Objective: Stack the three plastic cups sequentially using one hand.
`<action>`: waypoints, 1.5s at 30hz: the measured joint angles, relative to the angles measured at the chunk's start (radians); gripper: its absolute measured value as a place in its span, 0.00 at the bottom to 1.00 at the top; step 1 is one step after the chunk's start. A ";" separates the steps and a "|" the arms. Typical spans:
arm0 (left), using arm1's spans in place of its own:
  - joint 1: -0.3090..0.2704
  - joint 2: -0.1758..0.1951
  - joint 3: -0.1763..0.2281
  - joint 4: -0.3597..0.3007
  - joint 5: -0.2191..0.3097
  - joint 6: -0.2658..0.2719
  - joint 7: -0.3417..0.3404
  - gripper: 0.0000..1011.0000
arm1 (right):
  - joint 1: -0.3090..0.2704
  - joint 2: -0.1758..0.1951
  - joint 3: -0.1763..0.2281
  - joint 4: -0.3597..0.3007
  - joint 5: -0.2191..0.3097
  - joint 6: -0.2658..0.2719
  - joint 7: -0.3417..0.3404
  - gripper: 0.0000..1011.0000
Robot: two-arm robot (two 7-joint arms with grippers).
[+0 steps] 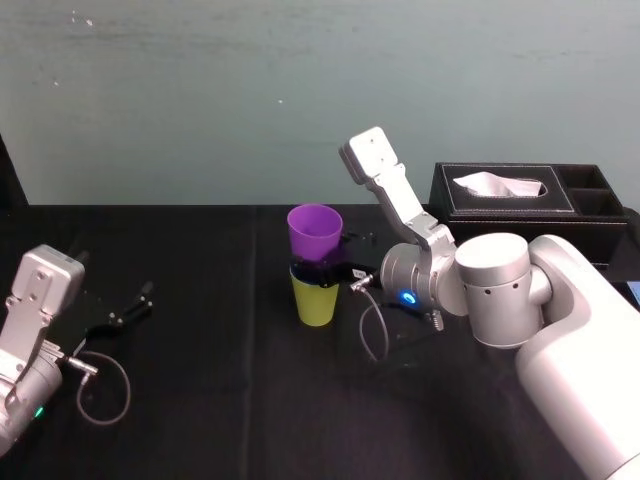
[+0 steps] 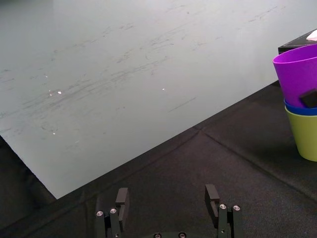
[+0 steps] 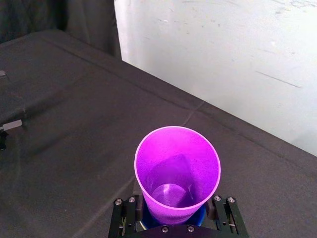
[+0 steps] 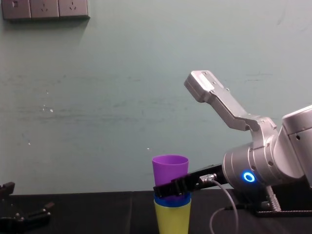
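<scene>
Already, in the head view, the purple tapered plastic cup (image 1: pixel 315 232) sits at the top of the stack, above the yellow-green tapered plastic cup (image 1: pixel 315 303), near the middle of the black cloth-covered table (image 1: pixel 220 420). The right gripper (image 1: pixel 318 273) pinches the purple one low on its wall. The left gripper (image 1: pixel 135 300) rests idle, well apart on the left. From the left wrist, it is spread wide and holds nothing; a thin band of the blue plastic cup (image 2: pixel 298 108) shows between the two others. From the right wrist, the gripper presses both sides of the purple cup. From the chest, the stack stands upright. I judge the last stacking step nearly finished; the next move calls for letting go and drawing back without tipping the stack
</scene>
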 joint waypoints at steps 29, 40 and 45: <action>0.000 0.000 0.000 0.000 0.000 0.000 0.000 0.99 | -0.005 -0.002 0.009 -0.006 -0.008 -0.003 -0.005 0.69; 0.000 0.000 0.000 0.000 0.000 0.000 0.000 0.99 | -0.005 -0.002 0.008 -0.006 -0.008 -0.003 -0.005 0.80; 0.000 0.000 0.000 0.000 0.000 0.000 0.000 0.99 | -0.005 -0.002 0.008 -0.006 -0.008 -0.003 -0.005 0.92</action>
